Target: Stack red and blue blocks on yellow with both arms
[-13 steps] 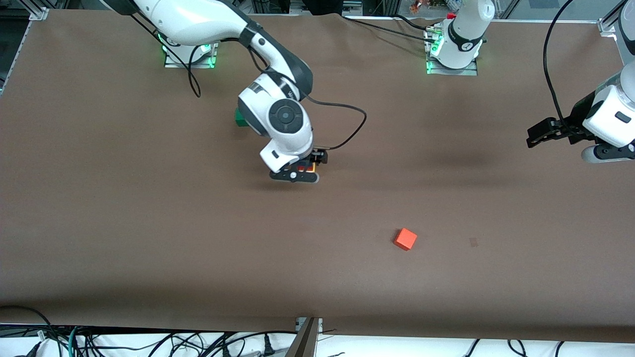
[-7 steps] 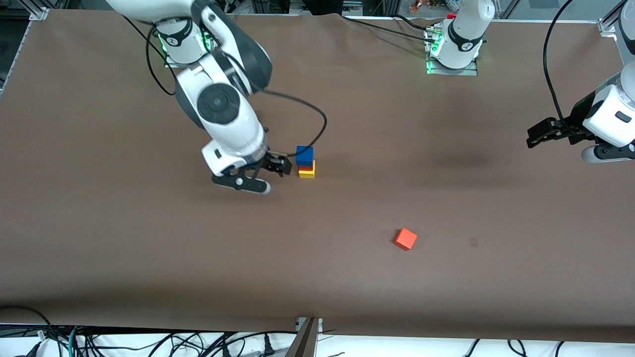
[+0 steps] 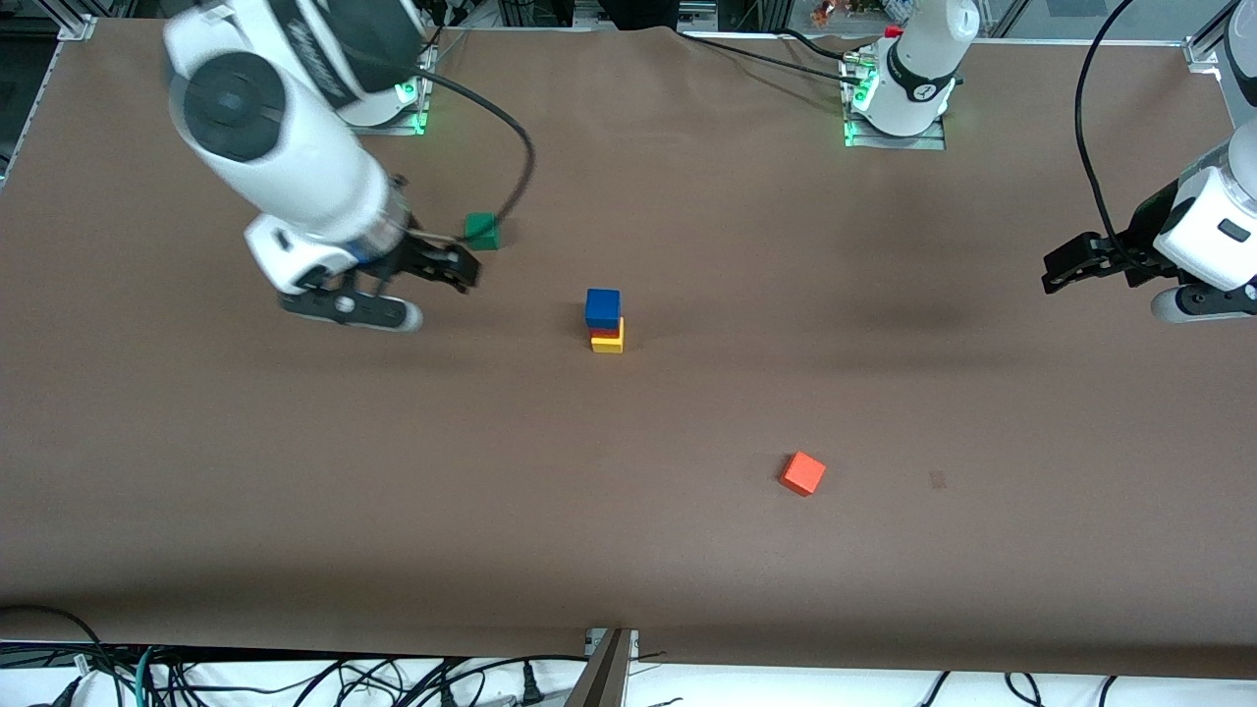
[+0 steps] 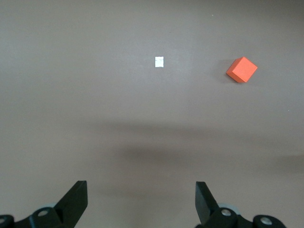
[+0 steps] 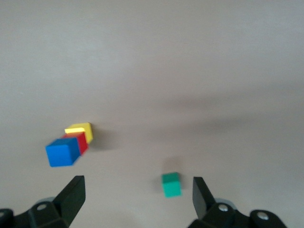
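Observation:
A three-cube stack stands mid-table: the yellow cube (image 3: 608,343) at the bottom, the red cube (image 3: 607,333) on it, the blue cube (image 3: 603,307) on top. The stack also shows in the right wrist view, with blue (image 5: 62,152), red (image 5: 80,141) and yellow (image 5: 81,129). My right gripper (image 3: 454,268) is open and empty, up in the air toward the right arm's end of the table, apart from the stack. My left gripper (image 3: 1065,267) is open and empty, held in the air at the left arm's end of the table, waiting.
A green cube (image 3: 481,231) lies close to the right gripper; it shows between the open fingers in the right wrist view (image 5: 171,184). An orange-red cube (image 3: 803,473) lies nearer the front camera, also in the left wrist view (image 4: 241,70). Cables hang along the table's front edge.
My right gripper let go of the blue cube on top of the stack, then drew away toward the right arm's end and rose. The left arm has not moved.

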Tool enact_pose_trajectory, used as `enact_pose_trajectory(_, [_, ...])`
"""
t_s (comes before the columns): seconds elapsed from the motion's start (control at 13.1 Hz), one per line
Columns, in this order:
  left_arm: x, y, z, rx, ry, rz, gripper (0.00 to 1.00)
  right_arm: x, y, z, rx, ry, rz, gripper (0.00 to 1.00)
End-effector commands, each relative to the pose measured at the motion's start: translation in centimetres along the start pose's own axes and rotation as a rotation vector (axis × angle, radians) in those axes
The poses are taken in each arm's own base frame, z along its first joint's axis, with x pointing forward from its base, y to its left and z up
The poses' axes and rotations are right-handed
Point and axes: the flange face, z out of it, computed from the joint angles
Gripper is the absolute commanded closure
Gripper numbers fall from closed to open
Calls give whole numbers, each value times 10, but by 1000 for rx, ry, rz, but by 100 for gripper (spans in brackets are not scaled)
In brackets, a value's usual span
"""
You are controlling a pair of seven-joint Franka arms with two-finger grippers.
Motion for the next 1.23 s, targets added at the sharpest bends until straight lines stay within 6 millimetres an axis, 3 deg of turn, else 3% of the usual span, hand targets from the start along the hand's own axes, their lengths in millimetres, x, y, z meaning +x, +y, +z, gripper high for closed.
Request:
enact_pose_trajectory(0.0, [2, 3, -5, -22, 9, 14, 0, -26, 61, -21, 7, -18, -45, 0])
enact_pose_trajectory(0.38, [2, 3, -4, -27, 7, 12, 0, -9, 148, -30, 13, -43, -93, 0])
enact_pose_trajectory(0.54, [2, 4, -4, -27, 7, 14, 0, -5, 171, -31, 16, -51, -147, 0])
enact_pose_trajectory(0.69, [2, 5, -4, -27, 7, 16, 0, -2, 180, -32, 3, -45, -148, 0])
enact_pose_trajectory(1.15, [2, 4, -4, -27, 7, 16, 0, 12, 181, -38, -19, -20, -159, 0])
